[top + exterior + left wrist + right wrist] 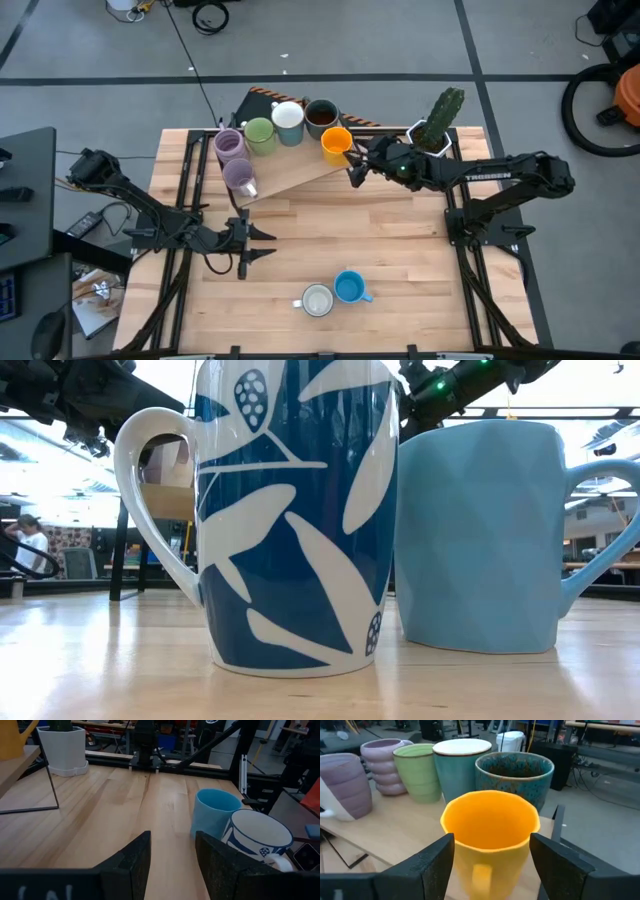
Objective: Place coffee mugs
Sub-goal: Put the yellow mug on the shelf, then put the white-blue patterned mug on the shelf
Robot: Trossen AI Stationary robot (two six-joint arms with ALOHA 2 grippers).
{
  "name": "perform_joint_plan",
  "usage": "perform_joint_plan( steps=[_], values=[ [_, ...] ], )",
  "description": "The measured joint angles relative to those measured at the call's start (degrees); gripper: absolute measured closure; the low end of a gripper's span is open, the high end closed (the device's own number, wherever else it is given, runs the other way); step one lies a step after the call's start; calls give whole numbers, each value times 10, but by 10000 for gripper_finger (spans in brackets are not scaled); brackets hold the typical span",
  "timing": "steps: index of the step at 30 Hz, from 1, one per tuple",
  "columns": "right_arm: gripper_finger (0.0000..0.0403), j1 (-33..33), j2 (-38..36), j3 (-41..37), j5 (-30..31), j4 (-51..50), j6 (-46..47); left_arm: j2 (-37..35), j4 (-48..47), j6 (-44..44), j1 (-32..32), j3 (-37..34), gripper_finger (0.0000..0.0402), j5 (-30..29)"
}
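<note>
The right gripper stands part open in front of the orange mug, its fingers flanking but not touching the handle, at the right end of the raised wooden board near the table's far edge. The left gripper hangs open and empty near the left edge; the blue mug sits by the near edge.

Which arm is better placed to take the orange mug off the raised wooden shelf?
Right: its open hand is already at the orange ceramic mug's handle. The left hand waits mid-table, apart from the shelf.
</note>
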Motion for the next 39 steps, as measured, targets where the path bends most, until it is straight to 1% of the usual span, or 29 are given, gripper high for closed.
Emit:
perform_joint_plan(
  steps=[3, 6, 8, 10, 12, 15, 18, 22, 26, 28, 29, 31, 34, 36, 39],
  values=[
    [137, 4, -17, 0, 0, -3, -14, 0, 15, 2, -9, 0, 242, 17],
    [137, 15, -43, 0, 1, -6, -33, 0, 62, 32, -35, 0, 242, 24],
    [137, 26, -64, 0, 1, -12, -45, 0, 78, 46, -51, 0, 242, 10],
    [137, 41, -85, 0, 2, -22, -55, 0, 70, 48, -68, 3, 242, -16],
    [137, 60, -102, 0, 4, -35, -62, 0, 33, 44, -82, 17, 242, -46],
    [137, 92, -118, 0, 3, -69, -68, 0, -61, 19, -100, 57, 242, -92],
    [137, 126, -121, 0, 11, -102, -71, 0, -147, -1, -111, 100, 242, -118],
    [137, 166, -108, -8, 33, -126, -73, 0, -245, -39, -113, 145, 242, -120],
    [137, 189, -107, -46, 76, -140, -78, 0, -336, -104, -112, 184, 242, -116],
    [137, 200, -116, -75, 101, -137, -70, 4, -365, -136, -112, 198, 242, -112],
    [137, 206, -119, -91, 110, -124, -69, 10, -371, -148, -112, 205, 242, -111],
    [137, 221, -121, -130, 125, -67, -68, 23, -379, -160, -112, 213, 242, -111],
    [137, 246, -119, -196, 141, 47, -87, 64, -379, -175, -110, 236, 242, -103],
    [137, 263, -117, -231, 156, 119, -104, 99, -394, -184, -106, 263, 242, -81],
    [137, 283, -117, -262, 186, 174, -102, 143, -437, -211, -99, 315, 242, -41]
  ],
)
